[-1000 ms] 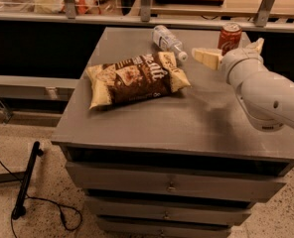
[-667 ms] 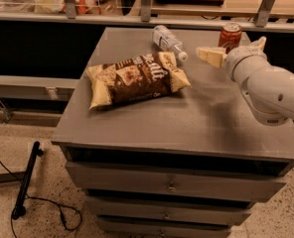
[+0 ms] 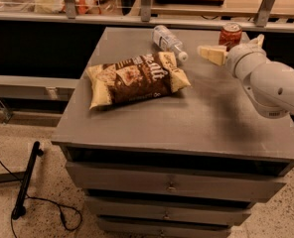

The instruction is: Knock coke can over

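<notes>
At the far right corner of the table (image 3: 186, 113), the coke can (image 3: 230, 34) is standing upright, unmoved since the earlier frames. The gripper (image 3: 214, 54) is hovering just in front of it, having shifted slightly right, closer to the can. Chip bag (image 3: 137, 78) and bottle (image 3: 168, 41) are lying where they were. The gripper is hiding the can's base, and the arm is running off the right edge. Gripper released or clenched: released, fully open.
</notes>
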You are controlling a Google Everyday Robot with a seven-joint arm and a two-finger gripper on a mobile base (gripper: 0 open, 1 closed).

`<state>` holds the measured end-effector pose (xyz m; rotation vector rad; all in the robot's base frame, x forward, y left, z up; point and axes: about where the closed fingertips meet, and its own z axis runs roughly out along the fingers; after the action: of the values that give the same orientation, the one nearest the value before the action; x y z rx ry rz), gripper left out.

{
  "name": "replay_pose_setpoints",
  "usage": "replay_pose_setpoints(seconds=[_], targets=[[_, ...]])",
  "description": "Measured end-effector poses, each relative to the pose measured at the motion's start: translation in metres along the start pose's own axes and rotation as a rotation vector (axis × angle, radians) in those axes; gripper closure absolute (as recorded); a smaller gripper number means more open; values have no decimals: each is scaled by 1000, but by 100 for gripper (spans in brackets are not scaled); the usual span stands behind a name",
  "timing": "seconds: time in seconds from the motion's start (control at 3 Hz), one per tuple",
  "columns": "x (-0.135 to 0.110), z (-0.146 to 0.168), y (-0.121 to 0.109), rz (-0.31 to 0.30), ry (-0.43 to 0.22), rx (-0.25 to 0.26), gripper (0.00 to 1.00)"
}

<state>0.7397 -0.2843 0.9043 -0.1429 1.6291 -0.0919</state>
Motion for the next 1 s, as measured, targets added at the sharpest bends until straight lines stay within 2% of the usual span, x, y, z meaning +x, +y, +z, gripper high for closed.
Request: replay_pose_setpoints(seconds=[1.0], targets=[[16,41,2,14,11,3,0]])
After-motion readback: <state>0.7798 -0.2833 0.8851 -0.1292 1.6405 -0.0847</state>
